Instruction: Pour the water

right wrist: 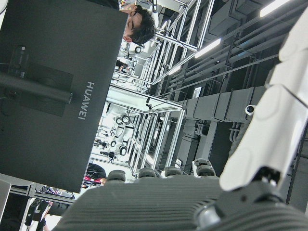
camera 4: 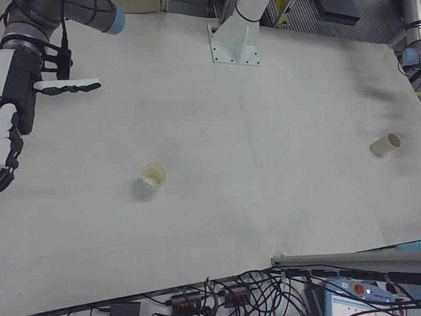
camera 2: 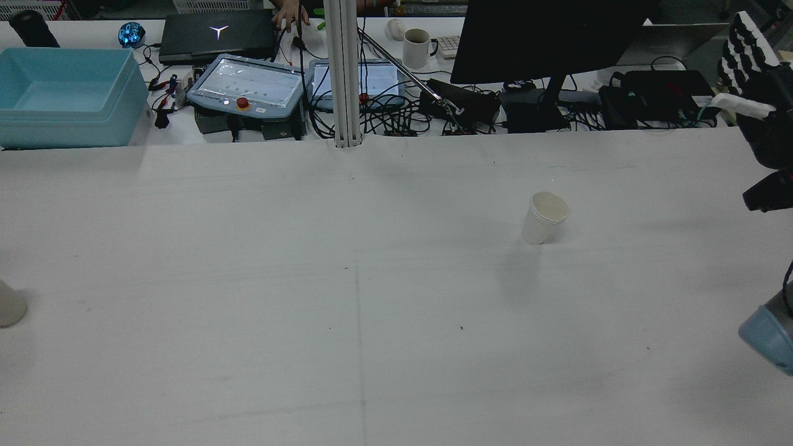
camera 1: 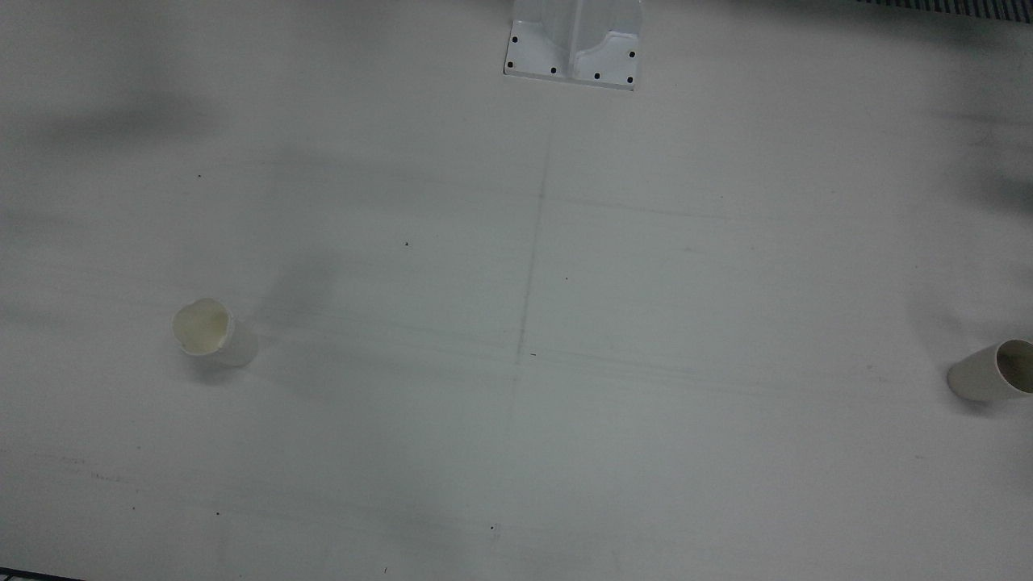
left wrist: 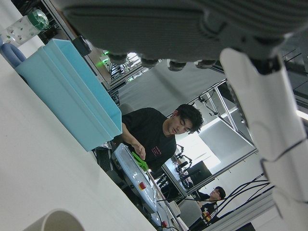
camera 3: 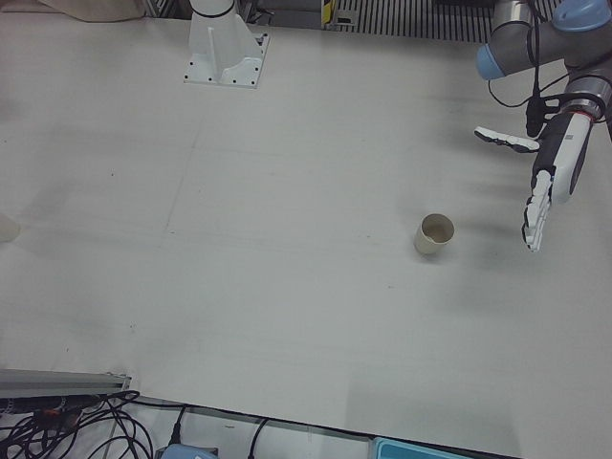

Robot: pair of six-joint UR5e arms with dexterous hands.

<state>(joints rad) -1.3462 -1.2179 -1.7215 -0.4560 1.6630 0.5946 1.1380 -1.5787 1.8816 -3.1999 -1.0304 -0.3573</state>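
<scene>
Cropping at rear view's left edge: cup (camera 2: 9, 305), contents indiscernible.

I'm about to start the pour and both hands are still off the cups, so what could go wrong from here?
1. The left cup sits loose on the table; a clumsy approach by the left hand might knock it over.
2. The right cup has a dented rim, so the right hand may crush it further.
3. The cups stand far apart, so carrying one across could spill.
</scene>
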